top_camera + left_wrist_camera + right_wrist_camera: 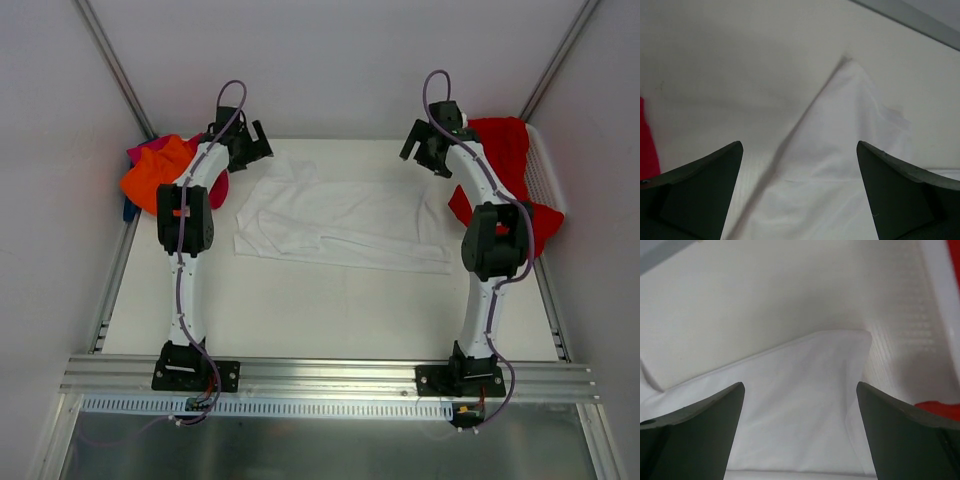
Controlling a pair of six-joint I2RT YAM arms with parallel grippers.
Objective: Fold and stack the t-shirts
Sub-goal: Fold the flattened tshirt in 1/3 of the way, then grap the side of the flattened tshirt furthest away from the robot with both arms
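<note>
We see the white t-shirt [340, 225] flat on the desk's [330, 310] far half. The left end effector [799, 145] and right end effector [800, 385] hover spread and empty over its far corners. The next move, we judge, is to pinch them and fold.

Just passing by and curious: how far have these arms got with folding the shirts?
Barely started. Done: the white shirt is spread out mid-table. In hand: the left gripper and right gripper hover open over its far corners, gripping nothing. Left: folding it, then the orange shirt and pink shirt heaped at the left and the red shirt draped on the basket; no stack exists yet.
</note>
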